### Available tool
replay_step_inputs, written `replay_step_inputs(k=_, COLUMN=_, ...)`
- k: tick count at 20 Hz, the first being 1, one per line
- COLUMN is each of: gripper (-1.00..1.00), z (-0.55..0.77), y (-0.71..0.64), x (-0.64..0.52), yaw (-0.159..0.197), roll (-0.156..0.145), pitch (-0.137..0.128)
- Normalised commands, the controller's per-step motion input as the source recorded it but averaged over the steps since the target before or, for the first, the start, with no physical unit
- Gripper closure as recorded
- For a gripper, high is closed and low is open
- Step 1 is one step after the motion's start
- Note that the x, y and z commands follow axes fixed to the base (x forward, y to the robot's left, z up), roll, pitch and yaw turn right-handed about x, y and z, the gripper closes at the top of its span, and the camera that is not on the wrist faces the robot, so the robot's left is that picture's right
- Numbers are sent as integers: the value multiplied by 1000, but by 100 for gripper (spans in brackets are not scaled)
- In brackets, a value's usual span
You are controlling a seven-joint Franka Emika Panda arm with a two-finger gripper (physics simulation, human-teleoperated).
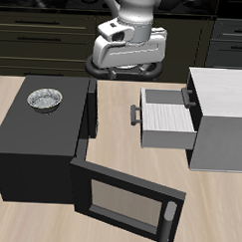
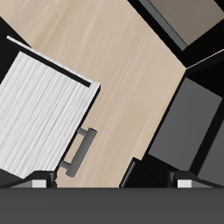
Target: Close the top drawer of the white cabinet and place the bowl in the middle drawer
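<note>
One bowl [image 1: 45,99], one open middle drawer [image 1: 170,119].

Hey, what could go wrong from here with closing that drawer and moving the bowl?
1. The middle drawer is pulled far out of the white cabinet; an off-centre push on its handle might skew it.
2. The bowl sits on top of the black box, whose door hangs open towards the table's front, so carrying the bowl low could clip it.

A black box [image 1: 37,139] fills the left of the exterior frame on the wooden table [image 1: 118,123]. Its glass door [image 1: 124,201] swings open toward the bottom centre.
</note>
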Motion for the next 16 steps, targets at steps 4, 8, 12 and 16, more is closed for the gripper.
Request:
replay_step_inputs(k=4, gripper=-100, z=151, y=-171, x=-22, yaw=-112, roll=-2, pitch=70)
replay_step_inputs(k=8, gripper=-100, z=71, y=-123, x=-12, yaw=-70, roll=25, pitch=81)
replay_step_inputs(k=12, gripper=-100, z=103, y=-120, x=-48, yaw=-16, roll=-2, pitch=-6)
replay_step_inputs(k=16, gripper=-100, z=57, y=-241, x=-62, yaw=-18, roll=-37, pitch=-4)
